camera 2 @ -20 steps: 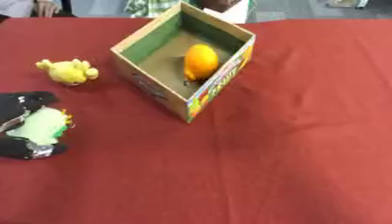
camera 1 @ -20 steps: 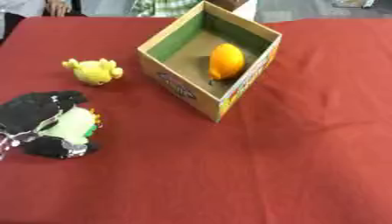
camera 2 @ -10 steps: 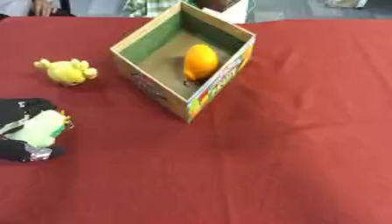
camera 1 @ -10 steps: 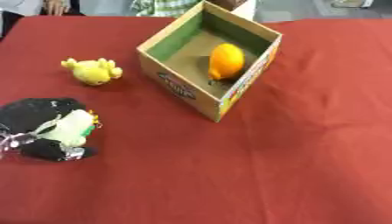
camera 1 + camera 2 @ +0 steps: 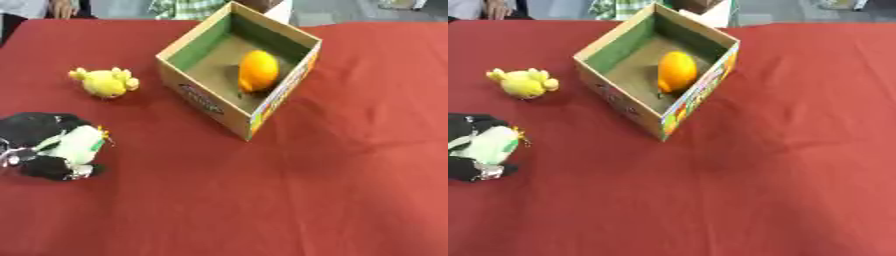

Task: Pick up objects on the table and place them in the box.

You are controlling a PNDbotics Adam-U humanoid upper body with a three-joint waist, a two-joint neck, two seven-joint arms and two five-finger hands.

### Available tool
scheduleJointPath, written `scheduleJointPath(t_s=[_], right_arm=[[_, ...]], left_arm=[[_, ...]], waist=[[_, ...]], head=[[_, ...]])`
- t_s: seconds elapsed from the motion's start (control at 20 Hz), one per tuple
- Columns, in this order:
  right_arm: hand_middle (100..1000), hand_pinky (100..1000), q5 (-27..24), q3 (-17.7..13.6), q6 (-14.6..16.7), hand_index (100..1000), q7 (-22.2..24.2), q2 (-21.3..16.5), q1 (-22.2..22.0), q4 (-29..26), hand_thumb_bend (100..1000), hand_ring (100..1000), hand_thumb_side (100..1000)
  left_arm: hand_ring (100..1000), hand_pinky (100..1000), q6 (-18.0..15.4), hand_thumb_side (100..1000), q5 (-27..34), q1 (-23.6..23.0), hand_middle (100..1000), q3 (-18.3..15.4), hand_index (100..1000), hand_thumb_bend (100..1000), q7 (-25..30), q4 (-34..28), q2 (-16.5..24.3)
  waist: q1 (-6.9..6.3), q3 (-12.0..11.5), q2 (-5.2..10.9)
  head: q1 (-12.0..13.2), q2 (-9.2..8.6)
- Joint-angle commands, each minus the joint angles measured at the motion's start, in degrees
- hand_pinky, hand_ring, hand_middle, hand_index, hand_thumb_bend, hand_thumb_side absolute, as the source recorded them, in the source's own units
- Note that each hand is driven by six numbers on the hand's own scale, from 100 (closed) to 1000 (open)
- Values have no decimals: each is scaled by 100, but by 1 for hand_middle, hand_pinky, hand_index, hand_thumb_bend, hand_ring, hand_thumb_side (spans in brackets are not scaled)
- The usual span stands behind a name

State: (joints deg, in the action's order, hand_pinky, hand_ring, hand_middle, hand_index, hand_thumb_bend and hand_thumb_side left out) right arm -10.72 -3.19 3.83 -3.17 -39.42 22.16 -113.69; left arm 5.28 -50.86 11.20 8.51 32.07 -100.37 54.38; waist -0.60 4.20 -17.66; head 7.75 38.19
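My left hand (image 5: 33, 131) lies at the left edge of the red table, its black fingers curled round a pale green and white object (image 5: 77, 145) with a small orange tip. A yellow plush toy (image 5: 106, 82) sits on the cloth above the hand, apart from it. The open cardboard box (image 5: 213, 101) stands upper middle, with an orange fruit (image 5: 258, 70) inside on its floor. My right hand shows in no view.
The red tablecloth (image 5: 306, 190) covers the whole table. A white object (image 5: 714, 14) stands just behind the box's far corner. People stand along the far edge.
My left hand with the pale green object has drifted slightly left and down toward the table's edge. The box, the fruit and the yellow toy have stayed put.
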Motion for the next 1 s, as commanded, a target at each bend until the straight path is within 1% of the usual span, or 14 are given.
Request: scheduleJointPath(t_s=[0.05, 0.1, 0.15, 0.2, 0.25, 0.3, 0.35, 0.4, 0.45, 0.5, 0.55, 0.6, 0.75, 1.0], right_arm=[[682, 886, 5, -81, -20, 910, 0, -77, 41, -90, 298, 832, 802], [682, 886, 5, -81, -19, 910, 0, -75, 42, -90, 296, 832, 803], [682, 886, 3, -82, -18, 910, 0, -73, 44, -90, 298, 832, 802], [681, 886, 1, -82, -17, 910, 0, -71, 45, -90, 298, 832, 803], [681, 887, -2, -82, -16, 910, 1, -69, 48, -90, 302, 832, 803], [680, 887, -6, -82, -15, 911, 2, -65, 50, -90, 303, 832, 803], [680, 887, -10, -81, -16, 911, 4, -60, 52, -90, 303, 832, 803], [680, 888, -14, -81, -17, 911, 7, -55, 53, -90, 304, 832, 803], [679, 888, -17, -80, -19, 911, 10, -50, 53, -90, 304, 832, 804], [679, 888, -19, -81, -22, 911, 13, -45, 53, -90, 305, 832, 805], [679, 888, -22, -83, -24, 911, 15, -39, 51, -90, 305, 832, 805], [678, 888, -24, -85, -26, 911, 18, -35, 49, -90, 306, 832, 805], [677, 889, -33, -91, -30, 911, 26, -21, 47, -90, 306, 832, 807], [674, 889, -36, -101, -51, 910, 34, -6, 28, -90, 309, 832, 808]], left_arm=[[811, 670, 72, 906, 93, 79, 867, -151, 998, 419, 267, -135, 103], [807, 664, 96, 871, 122, 91, 864, -167, 996, 374, 350, -157, 101], [805, 662, 120, 849, 148, 104, 863, -182, 994, 355, 439, -180, 99], [798, 651, 142, 748, 167, 116, 856, -198, 988, 260, 530, -207, 98], [795, 648, 162, 720, 182, 129, 854, -215, 986, 239, 622, -235, 96], [781, 629, 181, 569, 192, 144, 841, -231, 974, 140, 716, -262, 92], [777, 625, 198, 537, 203, 158, 837, -244, 971, 121, 810, -286, 88], [766, 609, 215, 441, 213, 172, 826, -259, 958, 100, 903, -311, 84], [759, 601, 234, 400, 219, 185, 821, -277, 953, 100, 998, -341, 80], [747, 585, 254, 318, 225, 199, 810, -298, 940, 100, 1092, -376, 75], [743, 580, 274, 288, 232, 212, 807, -318, 936, 100, 1177, -414, 71], [733, 568, 296, 211, 240, 224, 797, -336, 921, 100, 1253, -456, 69], [704, 538, 347, 244, 270, 242, 773, -364, 897, 100, 1347, -564, 65], [671, 505, 398, 251, 360, 266, 747, -399, 870, 100, 1244, -730, 53]], waist=[[-3, 6, 77], [-3, 9, 75], [-4, 11, 73], [-4, 12, 72], [-4, 13, 71], [-4, 13, 70], [-5, 13, 70], [-5, 12, 71], [-5, 11, 72], [-6, 10, 73], [-6, 9, 75], [-7, 9, 76], [-7, 10, 81], [-9, 9, 91]], head=[[6, -64], [3, -63], [0, -62], [-4, -64], [-7, -66], [-9, -67], [-10, -69], [-13, -70], [-17, -72], [-21, -74], [-24, -74], [-26, -75], [-31, -80], [-68, -86]])
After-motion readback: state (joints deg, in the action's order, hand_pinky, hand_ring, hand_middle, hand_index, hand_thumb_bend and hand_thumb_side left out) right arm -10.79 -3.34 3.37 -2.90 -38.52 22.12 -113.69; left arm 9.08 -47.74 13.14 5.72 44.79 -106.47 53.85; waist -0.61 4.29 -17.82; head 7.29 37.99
